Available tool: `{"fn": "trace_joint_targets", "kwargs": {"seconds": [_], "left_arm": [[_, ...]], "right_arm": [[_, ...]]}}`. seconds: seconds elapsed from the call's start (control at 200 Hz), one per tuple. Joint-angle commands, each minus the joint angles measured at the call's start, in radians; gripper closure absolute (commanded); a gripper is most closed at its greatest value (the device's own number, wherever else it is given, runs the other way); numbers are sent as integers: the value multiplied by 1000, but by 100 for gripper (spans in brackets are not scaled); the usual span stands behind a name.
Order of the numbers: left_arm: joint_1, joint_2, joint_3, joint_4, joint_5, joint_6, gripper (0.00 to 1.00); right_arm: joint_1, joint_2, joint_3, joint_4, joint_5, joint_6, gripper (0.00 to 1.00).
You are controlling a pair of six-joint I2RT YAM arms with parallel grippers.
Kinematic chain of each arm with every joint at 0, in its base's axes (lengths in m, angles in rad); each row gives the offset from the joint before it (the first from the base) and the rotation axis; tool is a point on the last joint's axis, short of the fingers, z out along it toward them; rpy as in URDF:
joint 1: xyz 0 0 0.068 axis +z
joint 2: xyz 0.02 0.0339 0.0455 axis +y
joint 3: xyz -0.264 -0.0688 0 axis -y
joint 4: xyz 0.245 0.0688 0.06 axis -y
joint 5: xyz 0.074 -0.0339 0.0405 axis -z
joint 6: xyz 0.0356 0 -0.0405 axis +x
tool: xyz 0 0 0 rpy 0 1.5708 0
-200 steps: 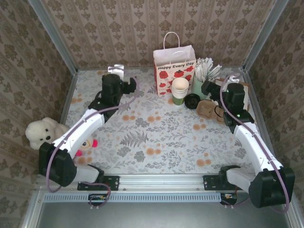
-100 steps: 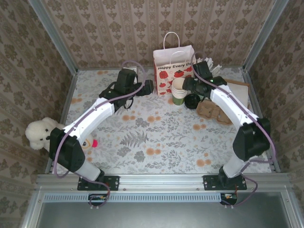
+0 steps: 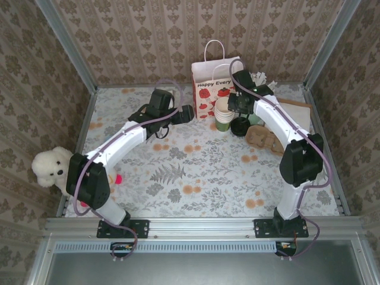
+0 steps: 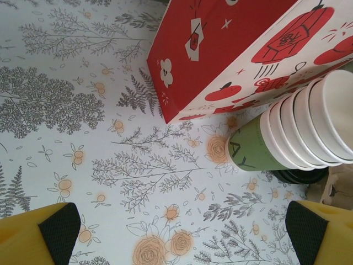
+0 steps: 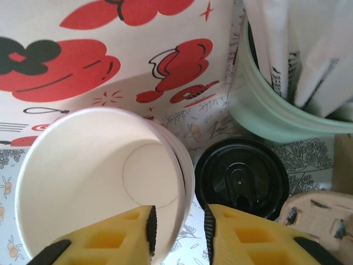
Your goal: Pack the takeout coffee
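Setting: a booth papered in a brown pattern, with everything laid out on a floral worktop (image 3: 178,160).
Black lids: the black lids are found at the back of the worktop, just right of centre. They are hemmed in by the stack of cups (image 5: 99,182), the mint cup (image 5: 276,116) and the cardboard carrier (image 5: 317,218). The paper bag (image 5: 110,49) is stood just behind the stack.
Axis: flat on the worktop, with no cup under the black lids.
Right pincer: the right pincer (image 5: 177,223) is seen straddling the rim of the top cup of the stack, one finger inside and one outside. The jaws are set narrow; whether the rim is actually pinched cannot be told.
Way to the lids: the lids are placed just beside the outer finger, on the side away from the stack. A short sideways shift is judged to be needed, and a reach down to the worktop.
Left pincer: the left pincer (image 4: 185,234) is spread fully wide with nothing in it, hung over bare worktop to the left of the bag and the stack.
Nearer arm: the right, clearly; the left is screened from the lids by the stack.
Approach: with the lids flat, a grasp from above, across the lids or round the rim, is judged to be called for.
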Motion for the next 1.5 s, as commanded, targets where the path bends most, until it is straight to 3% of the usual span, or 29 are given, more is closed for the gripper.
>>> {"fn": "trace_joint_targets", "kwargs": {"seconds": [0.0,0.52,0.855,1.185,1.275,1.355,1.435,1.495], "left_arm": [[12,19,5,1,35,-17,0],[24,47,19,0,67,-11,0],[31,44,38,0,94,-10,0],[36,38,62,-5,128,-1,0],[36,34,65,-6,144,4,0],[36,29,59,8,161,12,0],[36,30,52,35,184,20,0],[36,35,49,60,214,30,0]], "right_arm": [[5,39,53,-58,18,-13,71],[13,42,101,-62,46,-33,100],[-3,-41,31,77,-14,5,100],[-20,-88,-24,137,-118,51,100],[-20,-79,6,75,-135,62,100],[-20,-139,-101,205,-153,89,100],[-25,-110,-31,104,-151,95,100],[-25,-159,-138,255,-185,127,100]]}}
